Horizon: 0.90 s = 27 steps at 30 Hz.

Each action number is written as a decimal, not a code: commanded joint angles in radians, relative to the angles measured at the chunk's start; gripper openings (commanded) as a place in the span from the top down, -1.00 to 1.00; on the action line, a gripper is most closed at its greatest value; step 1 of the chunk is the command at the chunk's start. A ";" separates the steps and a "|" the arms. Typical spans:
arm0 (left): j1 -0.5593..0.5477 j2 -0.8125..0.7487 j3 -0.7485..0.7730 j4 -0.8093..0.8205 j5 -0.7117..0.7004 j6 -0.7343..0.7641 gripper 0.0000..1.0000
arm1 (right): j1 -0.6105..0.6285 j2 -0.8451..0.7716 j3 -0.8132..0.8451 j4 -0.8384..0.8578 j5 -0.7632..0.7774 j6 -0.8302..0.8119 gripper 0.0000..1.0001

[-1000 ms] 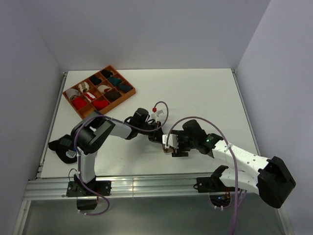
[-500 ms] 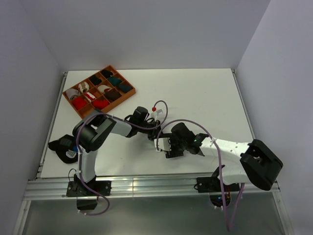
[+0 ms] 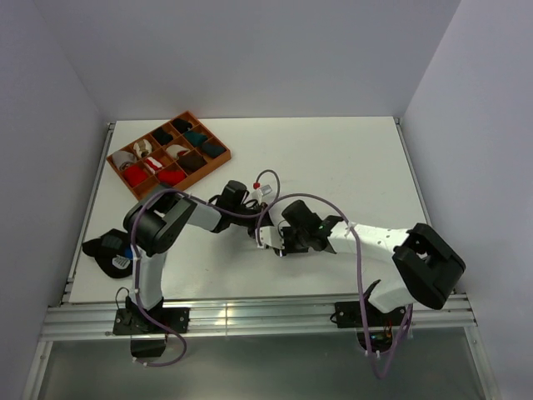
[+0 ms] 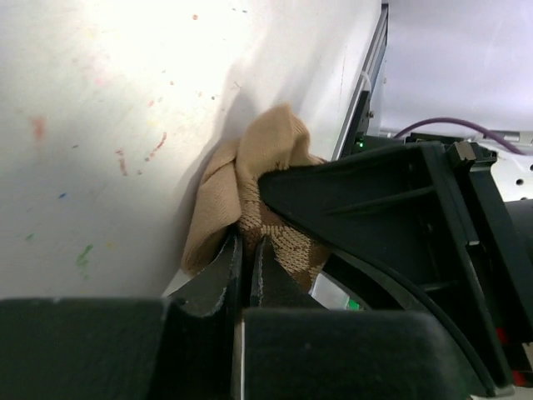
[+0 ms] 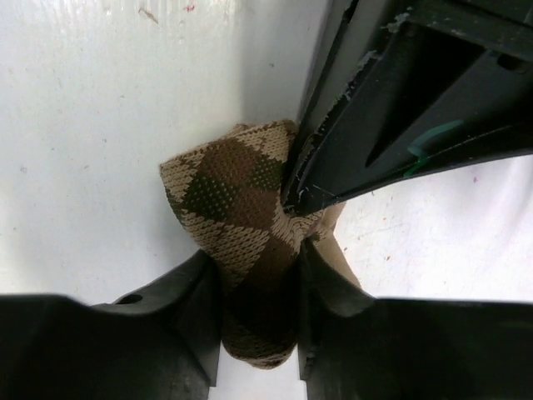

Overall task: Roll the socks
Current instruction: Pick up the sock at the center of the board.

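Observation:
The tan-and-brown argyle sock (image 5: pixel 233 192) lies bunched on the white table, mid-front, and both grippers meet at it. My left gripper (image 4: pixel 247 242) is shut on a thin fold of the sock (image 4: pixel 266 158). My right gripper (image 5: pixel 260 267) has its fingers pressed against both sides of the sock's rolled end, which fills the gap between them. In the top view the left gripper (image 3: pixel 255 218) and right gripper (image 3: pixel 271 237) sit tip to tip and hide the sock. The left gripper's black fingers (image 5: pixel 350 158) cross the right wrist view just above the sock.
An orange compartment tray (image 3: pixel 229 156) at the back left holds several rolled socks in red, black, teal and white. A black object (image 3: pixel 107 248) lies at the table's left edge. Grey walls close in the table on three sides.
My right arm has swung left up to the left gripper, and its jaws have closed in round the sock. The left gripper has drifted slightly left, still shut.

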 commanded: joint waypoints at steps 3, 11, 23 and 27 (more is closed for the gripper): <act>0.010 -0.032 -0.091 -0.149 -0.270 0.008 0.71 | -0.055 0.078 0.052 -0.139 -0.077 0.082 0.67; 0.022 -0.376 -0.249 -0.078 -0.602 -0.178 0.30 | -0.132 0.109 0.155 -0.219 -0.140 0.157 0.83; -0.238 -0.641 -0.372 0.052 -1.048 -0.532 0.06 | -0.200 0.119 0.391 -0.331 -0.208 0.340 0.88; -0.344 -0.617 -0.332 0.061 -1.197 -0.628 0.00 | -0.203 0.083 0.459 -0.336 -0.196 0.413 0.91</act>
